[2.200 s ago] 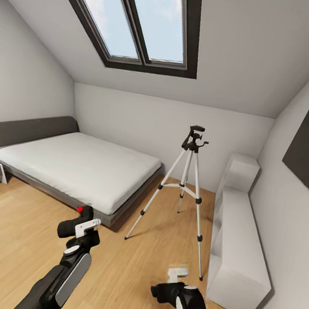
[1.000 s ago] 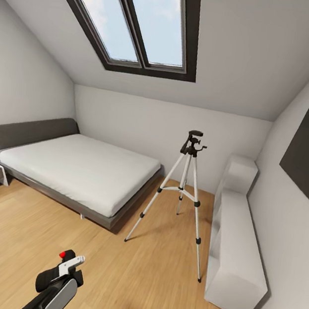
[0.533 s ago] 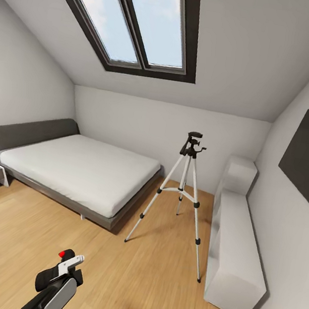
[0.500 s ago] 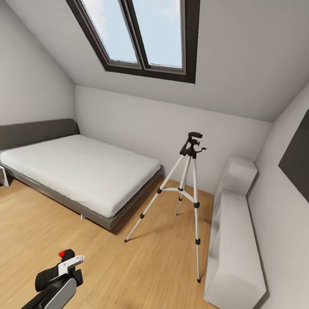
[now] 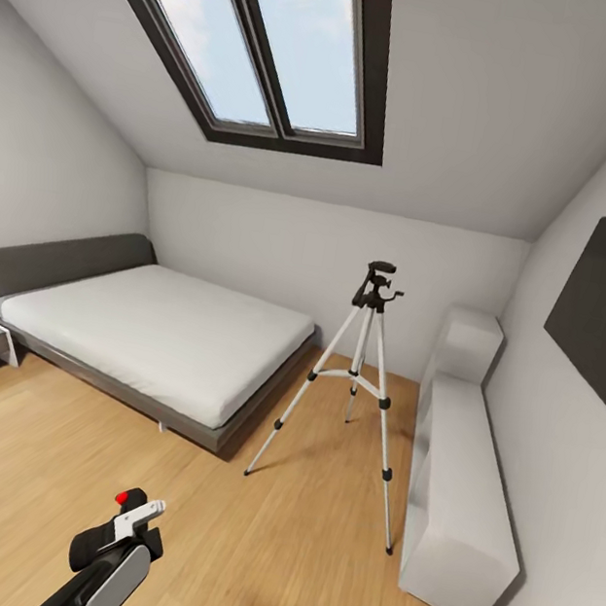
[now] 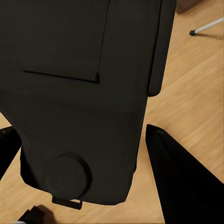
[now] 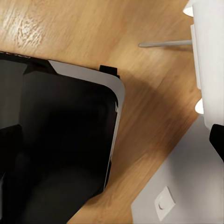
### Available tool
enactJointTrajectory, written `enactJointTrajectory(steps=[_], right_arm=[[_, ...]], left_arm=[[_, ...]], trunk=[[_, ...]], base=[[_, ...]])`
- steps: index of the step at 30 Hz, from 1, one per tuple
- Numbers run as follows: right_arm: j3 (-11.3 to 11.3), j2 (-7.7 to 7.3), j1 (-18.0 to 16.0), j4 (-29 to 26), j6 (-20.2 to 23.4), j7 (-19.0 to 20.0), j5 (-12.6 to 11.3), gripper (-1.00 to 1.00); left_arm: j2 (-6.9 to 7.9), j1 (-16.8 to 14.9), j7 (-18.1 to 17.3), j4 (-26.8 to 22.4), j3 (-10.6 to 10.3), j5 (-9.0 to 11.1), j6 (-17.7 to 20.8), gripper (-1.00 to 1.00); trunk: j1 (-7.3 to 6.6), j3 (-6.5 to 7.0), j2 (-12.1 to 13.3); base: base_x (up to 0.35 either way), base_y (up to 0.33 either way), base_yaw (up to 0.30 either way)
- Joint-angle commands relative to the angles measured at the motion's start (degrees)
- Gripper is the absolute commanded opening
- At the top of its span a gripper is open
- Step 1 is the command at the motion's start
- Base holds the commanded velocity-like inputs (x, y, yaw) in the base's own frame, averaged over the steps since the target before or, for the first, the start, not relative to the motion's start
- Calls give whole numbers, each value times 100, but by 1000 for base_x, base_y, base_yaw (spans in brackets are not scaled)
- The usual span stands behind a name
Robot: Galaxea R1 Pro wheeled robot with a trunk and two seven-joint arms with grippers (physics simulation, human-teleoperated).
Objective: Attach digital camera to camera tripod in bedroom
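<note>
Bedroom (image 5: 257,226) walls slope up to a dark-framed skylight (image 5: 257,44) above light wood floor. Low in the head view, the digital camera (image 5: 112,530) sits clamped in the left gripper (image 5: 121,534), its dark body close before the left wrist lens. The camera tripod (image 5: 355,391) stands well apart, between bed (image 5: 149,337) and white cabinet (image 5: 464,488). Carrying appears underway; next comes closing in and raising the camera to the pan head. The right gripper's state cannot be told.

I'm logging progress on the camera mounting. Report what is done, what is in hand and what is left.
Done: the robot is in the bedroom and the digital camera is held in the left gripper. In hand: carrying it, well short of the camera tripod. Left: set the camera on the tripod's bare black head.
</note>
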Motion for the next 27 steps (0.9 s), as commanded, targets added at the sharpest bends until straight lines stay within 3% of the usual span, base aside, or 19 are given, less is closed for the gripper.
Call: enactJointTrajectory(steps=[1,9,17,24,27], right_arm=[[27,-1,-10,17,-21,17,0,100],[36,-1,-10,17,-22,16,2,100],[37,-1,-10,17,-22,17,3,100],[37,-1,-10,10,-52,3,3,100],[28,-1,-10,3,-70,-8,-6,100]], left_arm=[[2,-4,28,-8,-19,14,25,-100],[4,-4,-187,-7,0,11,-27,-100],[12,-4,-549,-37,-1,13,-529,-100],[15,-4,-809,-437,-17,-2,-595,-100],[46,-4,-865,-517,-25,-49,-595,-100]], trunk=[[-20,8,32],[-196,151,353],[-372,295,673],[-525,421,954],[-525,421,954]], base=[[0,0,0],[0,0,0],[0,0,0],[0,0,0],[0,0,0]])
